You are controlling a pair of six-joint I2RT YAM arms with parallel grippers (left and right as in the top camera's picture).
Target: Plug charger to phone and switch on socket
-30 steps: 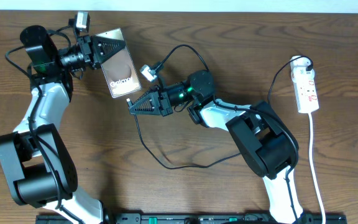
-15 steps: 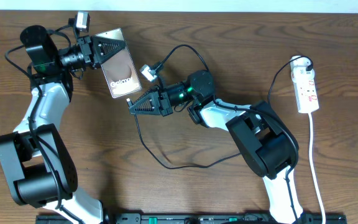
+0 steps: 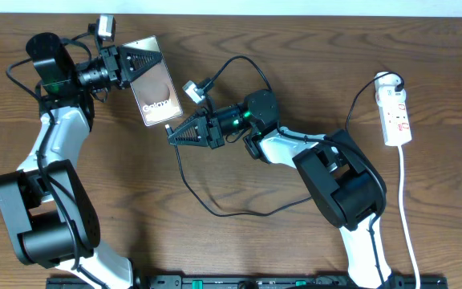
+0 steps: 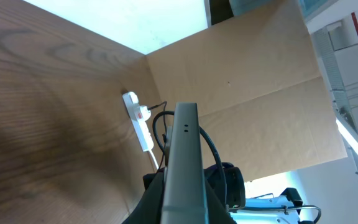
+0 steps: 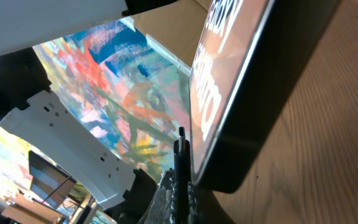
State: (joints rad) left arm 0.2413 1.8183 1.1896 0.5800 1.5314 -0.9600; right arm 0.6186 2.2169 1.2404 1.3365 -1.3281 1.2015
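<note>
The phone (image 3: 156, 90), brown with white "Galaxy" lettering, is tilted up off the table, and my left gripper (image 3: 156, 58) is shut on its upper end. In the left wrist view the phone (image 4: 183, 149) stands edge-on between my fingers. My right gripper (image 3: 170, 136) is shut on the charger plug tip (image 5: 180, 146), just below the phone's lower edge (image 5: 253, 106) and apart from it. The thin black charger cable (image 3: 212, 210) loops across the table below. The white socket strip (image 3: 396, 112) lies at the far right.
The socket's white cord (image 3: 406, 201) runs down the right side, with a white plug (image 3: 395, 80) at the strip's top end. The strip also shows in the left wrist view (image 4: 138, 121). A cardboard wall (image 4: 241, 74) stands behind the table.
My right gripper with the plug tip has shifted very slightly to the right. The left gripper and phone have not moved.
</note>
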